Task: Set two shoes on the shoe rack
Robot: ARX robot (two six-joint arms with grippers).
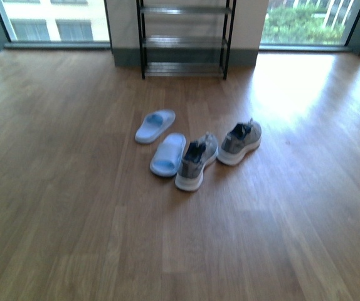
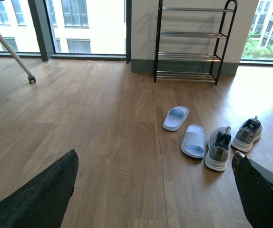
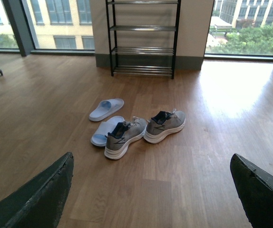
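Two grey mesh sneakers with white soles stand on the wood floor, heels toward me: one shoe on the left and the other shoe to its right. The black shoe rack with silver bar shelves stands against the far wall, its shelves bare. My left gripper and right gripper are both open and hold nothing, well short of the shoes. Neither arm shows in the front view.
Two light blue slides lie left of the sneakers: one slide beside the left sneaker, the other slide farther back. A wheeled chair leg stands far left. Floor-height windows flank the rack.
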